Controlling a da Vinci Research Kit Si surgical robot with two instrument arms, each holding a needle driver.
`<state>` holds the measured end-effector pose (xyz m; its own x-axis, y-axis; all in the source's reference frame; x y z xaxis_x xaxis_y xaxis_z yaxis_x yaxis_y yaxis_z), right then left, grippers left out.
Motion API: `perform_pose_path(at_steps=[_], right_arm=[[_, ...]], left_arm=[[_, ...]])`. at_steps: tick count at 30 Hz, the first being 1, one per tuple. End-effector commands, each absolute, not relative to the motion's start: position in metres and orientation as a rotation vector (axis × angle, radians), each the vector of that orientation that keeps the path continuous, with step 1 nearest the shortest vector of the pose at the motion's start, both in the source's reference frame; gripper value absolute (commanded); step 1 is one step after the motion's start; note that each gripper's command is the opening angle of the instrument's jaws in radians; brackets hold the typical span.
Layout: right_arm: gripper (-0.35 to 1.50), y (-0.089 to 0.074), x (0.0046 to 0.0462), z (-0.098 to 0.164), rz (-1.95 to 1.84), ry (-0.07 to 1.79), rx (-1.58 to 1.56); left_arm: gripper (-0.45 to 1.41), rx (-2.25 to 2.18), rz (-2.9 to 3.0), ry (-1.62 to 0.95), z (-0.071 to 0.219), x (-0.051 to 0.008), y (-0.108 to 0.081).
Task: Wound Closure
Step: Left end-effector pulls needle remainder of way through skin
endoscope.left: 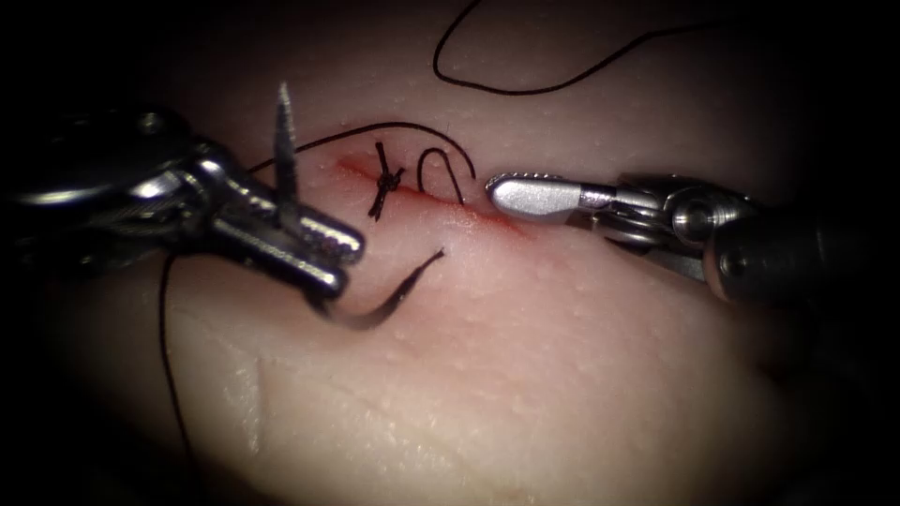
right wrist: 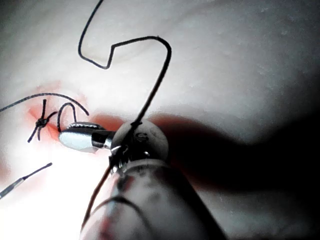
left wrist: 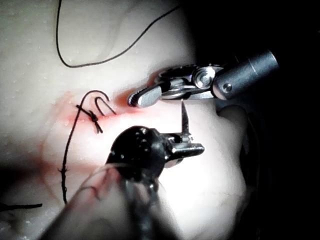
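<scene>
1. Curving through the left arm's tool (endoscope.left: pixel 323 258), the needle (endoscope.left: pixel 286 150) is clamped at about the middle of its arc: one end stands up above the jaws in the upper left of the endoscope view, and the other sweeps out below them to a free end (endoscope.left: pixel 433 259) near the centre of the frame.
2. Both ends of the needle lie clear of the tissue (endoscope.left: pixel 562 375); neither is buried in it.
3. The left tool's jaws are closed on the needle, just left of the cut (endoscope.left: pixel 441 201), which runs as a reddish line across the middle of the frame.
4. A finished knot (endoscope.left: pixel 384 183) with short cut ends sits on the cut, and just right of it a small loop of thread (endoscope.left: pixel 441 169) arches over the wound.
5. From just right of that loop a separate strand runs left over it toward the left tool, and a further length (endoscope.left: pixel 525 89) lies in a wide curve across the tissue in the upper part of the frame.
6. Red fluid (endoscope.left: pixel 497 223) stains the wound line between the knot and the right tool.
7. The right arm's tool (endoscope.left: pixel 525 195) comes in from the right of the frame, its tip just right of the loop and close over the cut. Its jaws look pressed together with nothing between them, though the angle is poor and I can't be fully certain.
8. In the right wrist view a strand of thread (right wrist: pixel 155 85) passes across that tool's wrist rather than into its jaws.
</scene>
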<state>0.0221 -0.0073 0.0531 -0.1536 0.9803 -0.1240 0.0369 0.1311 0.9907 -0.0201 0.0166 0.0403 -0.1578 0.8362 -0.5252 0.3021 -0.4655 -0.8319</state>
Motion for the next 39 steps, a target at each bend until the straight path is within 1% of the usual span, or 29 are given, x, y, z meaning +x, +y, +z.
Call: perform_pose_path(at_steps=[1,2,4,6,9,11,12,13,15,16,18,20,21,22,25,28,32,33,34,35,37,39], right_arm=[[0.27,-0.0079,0.0227,0.0534,1.196,1.412,1.078],[0.44,-0.0078,0.0226,0.0534,1.19,1.414,1.076],[0.43,-0.0078,0.0226,0.0533,1.172,1.427,1.059],[0.46,-0.0075,0.0224,0.0531,1.125,1.439,0.999],[0.43,-0.0067,0.022,0.0524,1.061,1.463,0.923],[0.46,-0.0058,0.0218,0.0513,0.994,1.483,0.844],[0.46,-0.0058,0.0218,0.0513,0.994,1.483,0.844],[0.53,-0.0056,0.0218,0.0509,0.971,1.488,0.818],[0.86,-0.0054,0.0222,0.0498,0.926,1.479,0.772],[0.98,-0.0054,0.0224,0.0493,0.904,1.473,0.751],[1.03,-0.0058,0.0232,0.0481,0.852,1.458,0.707],[1.03,-0.0064,0.0241,0.0472,0.806,1.455,0.701],[0.81,-0.0072,0.0254,0.0463,0.734,1.456,0.706],[0.66,-0.0076,0.0259,0.0461,0.706,1.456,0.713],[0.66,-0.0081,0.0271,0.0457,0.671,1.437,0.704],[0.58,-0.0085,0.0283,0.0458,0.648,1.419,0.682],[0.56,-0.0084,0.0286,0.0467,0.652,1.39,0.643],[0.53,-0.0084,0.0285,0.0471,0.652,1.386,0.638],[0.43,-0.0086,0.0284,0.0478,0.65,1.377,0.628],[0.43,-0.0086,0.0284,0.0478,0.65,1.377,0.628],[0.29,-0.009,0.0285,0.0488,0.645,1.355,0.613],[0.29,-0.0095,0.0286,0.0492,0.638,1.325,0.603]], left_arm=[[-0.45,-1.72,1.655,-1.275,0.0402,-0.0204,0.016],[-0.45,-1.753,1.659,-1.261,0.0394,-0.0201,0.016],[-0.45,-1.776,1.67,-1.25,0.039,-0.0199,0.0159],[-0.45,-1.806,1.681,-1.239,0.0385,-0.0195,0.0157],[-0.45,-1.843,1.723,-1.164,0.0379,-0.0189,0.0157],[-0.45,-1.866,1.769,-1.079,0.0377,-0.0183,0.0156],[-0.45,-1.866,1.769,-1.079,0.0377,-0.0183,0.0156],[-0.45,-1.871,1.784,-1.051,0.0377,-0.0182,0.0156],[-0.45,-1.882,1.812,-0.999,0.0377,-0.0179,0.0156],[-0.45,-1.879,1.819,-0.986,0.0377,-0.0178,0.0157],[-0.45,-1.888,1.846,-0.935,0.0376,-0.0175,0.0157],[-0.45,-1.895,1.862,-0.906,0.0376,-0.0174,0.0158],[-0.45,-1.902,1.873,-0.887,0.0375,-0.0174,0.0159],[-0.45,-1.907,1.881,-0.873,0.0374,-0.0174,0.0159],[-0.45,-1.918,1.891,-0.857,0.0372,-0.0173,0.0158],[-0.45,-1.933,1.902,-0.838,0.0366,-0.0172,0.0156],[-0.45,-1.947,1.912,-0.824,0.0355,-0.0167,0.0153],[-0.45,-1.95,1.914,-0.821,0.0351,-0.0165,0.0153],[-0.45,-1.957,1.919,-0.814,0.0345,-0.0163,0.0152],[-0.45,-1.957,1.919,-0.814,0.0345,-0.0163,0.0152],[-0.45,-1.967,1.921,-0.801,0.0334,-0.0161,0.0151],[-0.45,-1.973,1.925,-0.792,0.0329,-0.0161,0.0152]])
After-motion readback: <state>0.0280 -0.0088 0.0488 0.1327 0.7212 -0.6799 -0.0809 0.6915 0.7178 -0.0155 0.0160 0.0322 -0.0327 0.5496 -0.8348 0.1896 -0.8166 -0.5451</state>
